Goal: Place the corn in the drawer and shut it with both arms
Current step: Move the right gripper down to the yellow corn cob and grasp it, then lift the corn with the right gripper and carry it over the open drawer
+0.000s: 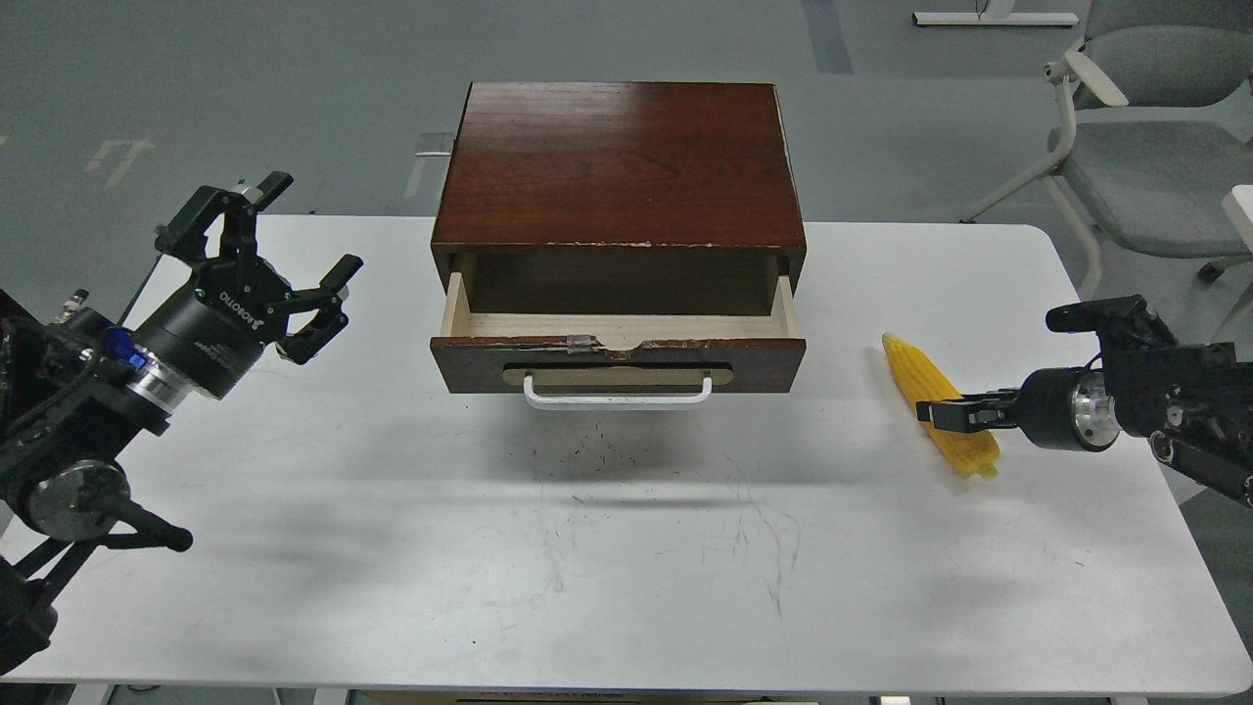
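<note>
The corn (915, 377) lies on the white table (626, 568), right of the drawer, its tapered tip pointing to the back left. The drawer (617, 360) is pulled open from the dark wood box (617, 162); its pale inside looks empty, and its white bar handle (617, 397) faces me. My right gripper (942, 414) comes in from the right, low over the corn's lower half; I see it edge-on and cannot tell its fingers apart. My left gripper (315, 222) is open and empty, raised above the table's left side, well left of the drawer.
A grey chair (1145, 127) stands beyond the table's back right corner. Small dark specks and scratches mark the table in front of the drawer. The table's right edge is close behind my right arm.
</note>
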